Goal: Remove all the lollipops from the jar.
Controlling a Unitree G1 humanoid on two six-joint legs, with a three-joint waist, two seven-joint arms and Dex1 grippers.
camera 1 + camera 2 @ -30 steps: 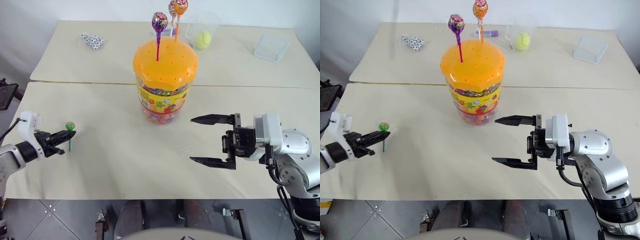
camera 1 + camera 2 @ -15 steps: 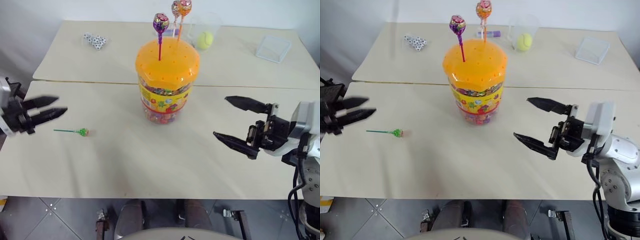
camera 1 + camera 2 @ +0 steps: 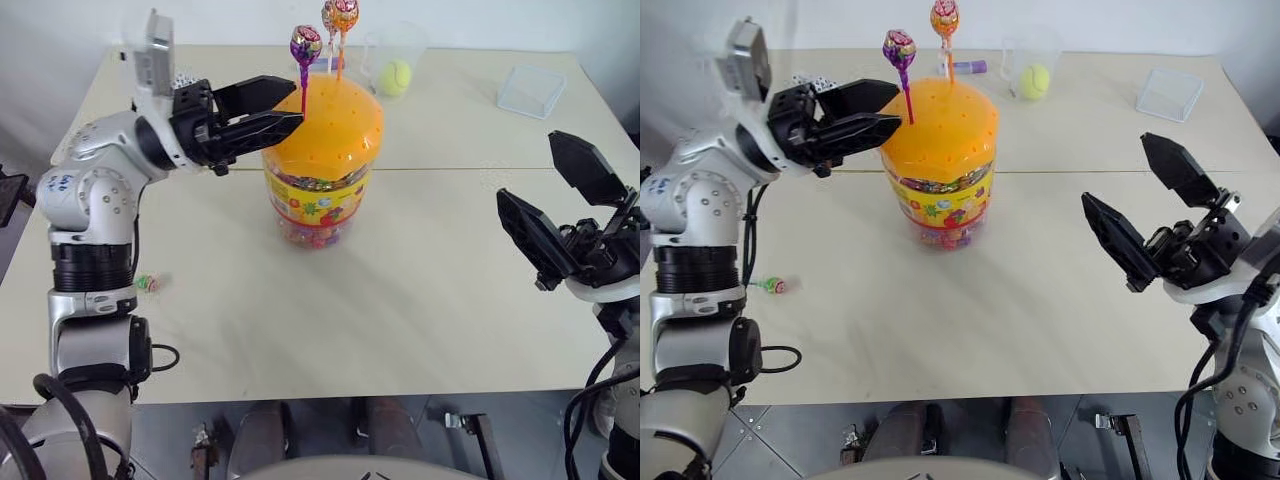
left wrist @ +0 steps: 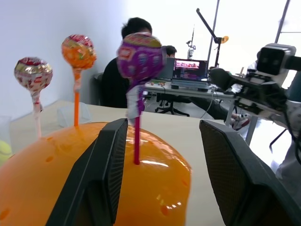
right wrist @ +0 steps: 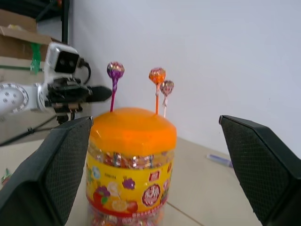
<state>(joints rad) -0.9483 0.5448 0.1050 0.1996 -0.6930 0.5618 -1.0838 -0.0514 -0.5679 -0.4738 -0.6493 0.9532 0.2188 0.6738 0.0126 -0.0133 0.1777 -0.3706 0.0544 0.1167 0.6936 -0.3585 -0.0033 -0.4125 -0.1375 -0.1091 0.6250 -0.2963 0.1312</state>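
Counts:
- jar (image 3: 322, 170): 1, orange lid.
- lollipops standing in the lid: 3 — purple lollipop (image 3: 305, 44), orange lollipop (image 3: 945, 17), and a third lollipop (image 4: 33, 73) with a pale patterned wrapper.
- green lollipop (image 3: 148, 283) lying on the surface (image 3: 400, 300), near left: 1. Total lollipops: 4.
- tennis ball (image 3: 395, 76): 1, inside 1 clear cup (image 3: 392, 48), far side.
- clear box (image 3: 532, 91): 1, far right.
- dice (image 3: 812, 83): a small cluster far left, partly hidden, number unclear.
- purple marker-like item (image 3: 968, 67): 1, far behind the jar.
- grippers: 2 — left gripper (image 3: 285, 103), right gripper (image 3: 550, 195).
- people in the left wrist view: at least 1 person (image 4: 123, 70), seated.
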